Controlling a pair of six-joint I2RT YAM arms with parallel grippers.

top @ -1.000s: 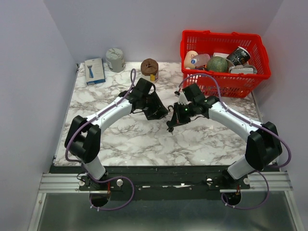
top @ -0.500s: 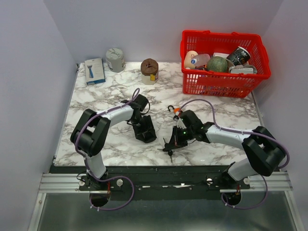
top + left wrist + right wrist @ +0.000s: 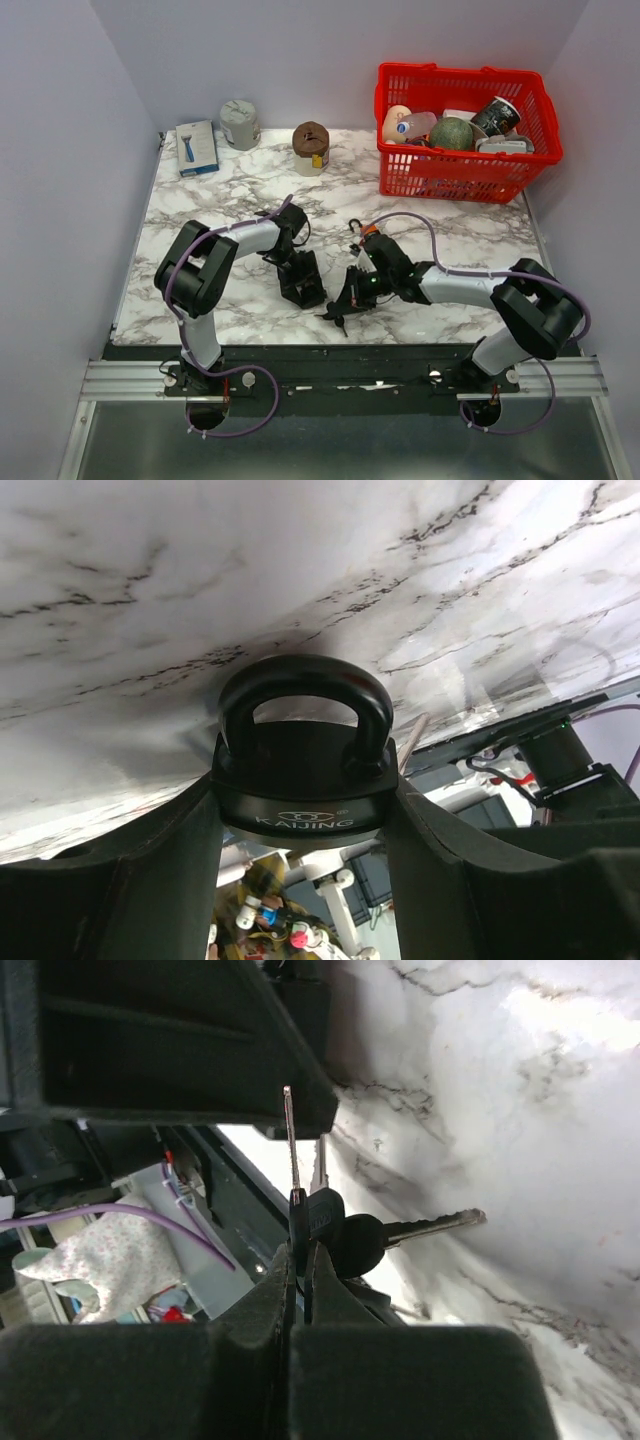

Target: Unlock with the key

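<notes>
Marble tabletop (image 3: pixel 230 200), near edge. Your left gripper (image 3: pixel 303 284) has its fingers (image 3: pixel 150 870) pressed against both sides of the black padlock (image 3: pixel 300 780), shackle seated and facing the marble. Your right gripper (image 3: pixel 296 1260) has its fingers together, pinching the key (image 3: pixel 288 1140) at its black head, blade up. A second key (image 3: pixel 432 1225) sticks out sideways. The grippers sit near each other. Red basket (image 3: pixel 455 175) at back right.

White worktop (image 3: pixel 180 200) veined with grey marbling; matte black padlock (image 3: pixel 300 790); black-headed keys (image 3: pixel 345 1235) with silvery blades; bright red lattice basket (image 3: pixel 450 178).
</notes>
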